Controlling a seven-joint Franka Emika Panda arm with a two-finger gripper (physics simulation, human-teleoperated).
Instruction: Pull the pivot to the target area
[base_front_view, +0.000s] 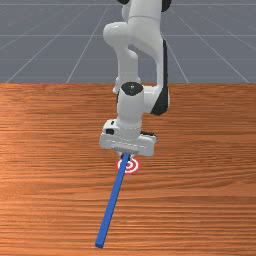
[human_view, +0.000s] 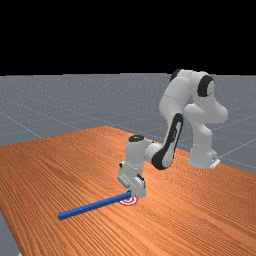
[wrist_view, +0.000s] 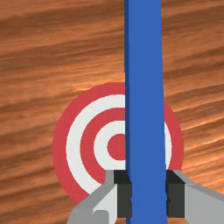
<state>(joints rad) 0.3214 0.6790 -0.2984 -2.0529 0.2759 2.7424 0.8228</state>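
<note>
Blue and straight, the bar (base_front_view: 111, 210) is seen with its free end nearest the front view's camera, and from there it is slanted back to the gripper (base_front_view: 126, 157). It is clasped near its other end: the fingers (wrist_view: 124, 199) are parted by just the bar's width, with a dark pad pressed to each side. The arm (human_view: 173, 100) is arched high and bent down again, with the gripper pointed down, low over the wooden table (base_front_view: 200, 200). Beneath the held part, the red-and-white target (base_front_view: 137, 166) is crossed by the bar, its central disc partly covered in the wrist view.
</note>
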